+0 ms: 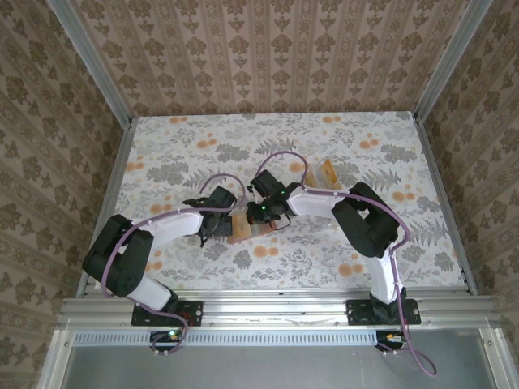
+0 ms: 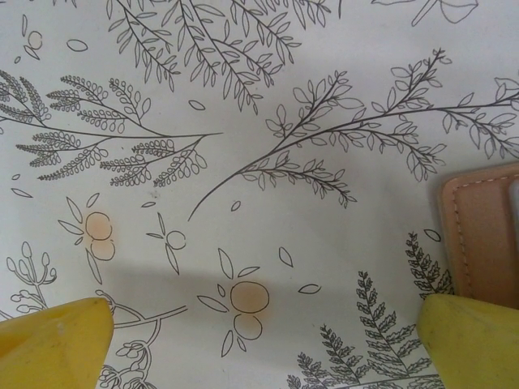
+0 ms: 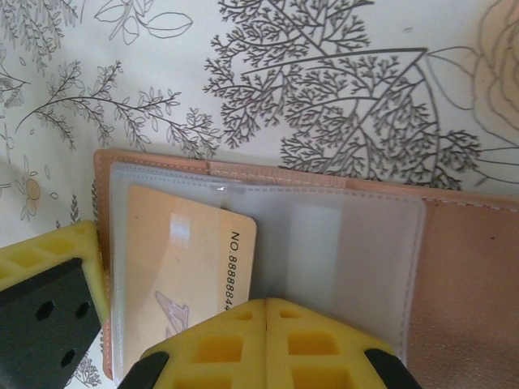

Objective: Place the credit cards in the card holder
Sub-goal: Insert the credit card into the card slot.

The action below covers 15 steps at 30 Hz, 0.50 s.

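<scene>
The card holder (image 3: 470, 275) lies open on the floral cloth (image 1: 162, 154), near the table's middle, between the 2 grippers. 1 credit card (image 3: 174, 259) sits partly inside its clear sleeve (image 3: 340, 259), with the printed number along its right edge showing. The right gripper (image 3: 267, 324) has its yellow fingers pressed together, tips over the near edge of that sleeve. The flat card is not pinched between them. The left gripper (image 2: 263, 336) stands spread wide just left of the holder, with bare cloth between its fingers (image 2: 53, 340). Its right finger is just beside the holder's stitched edge. More credit cards (image 1: 327, 173) lie farther back and to the right, well apart from the holder.
</scene>
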Motion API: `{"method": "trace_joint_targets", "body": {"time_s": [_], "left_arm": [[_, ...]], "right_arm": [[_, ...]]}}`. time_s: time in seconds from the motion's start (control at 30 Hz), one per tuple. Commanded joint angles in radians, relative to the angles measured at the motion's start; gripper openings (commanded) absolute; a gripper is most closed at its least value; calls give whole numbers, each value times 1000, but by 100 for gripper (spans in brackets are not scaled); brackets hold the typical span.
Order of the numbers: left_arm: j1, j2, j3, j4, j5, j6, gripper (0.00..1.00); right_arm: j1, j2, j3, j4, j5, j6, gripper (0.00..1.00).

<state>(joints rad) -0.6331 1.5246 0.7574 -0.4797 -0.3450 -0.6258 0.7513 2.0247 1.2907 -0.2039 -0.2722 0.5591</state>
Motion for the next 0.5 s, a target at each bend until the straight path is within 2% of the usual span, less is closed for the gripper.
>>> {"method": "trace_joint_targets", "body": {"time_s": [0.0,0.23,0.47], "left_arm": [[10,53,-1,56,9,18,100],[15,40,29,34,6,38,100],[58,-24,37,-6,10,41,100]], "right_arm": [[18,21,25,27,-51,25,1],[16,1,21,13,-31,19,3],[-39,-83,-69,28,1,12,7]]}}
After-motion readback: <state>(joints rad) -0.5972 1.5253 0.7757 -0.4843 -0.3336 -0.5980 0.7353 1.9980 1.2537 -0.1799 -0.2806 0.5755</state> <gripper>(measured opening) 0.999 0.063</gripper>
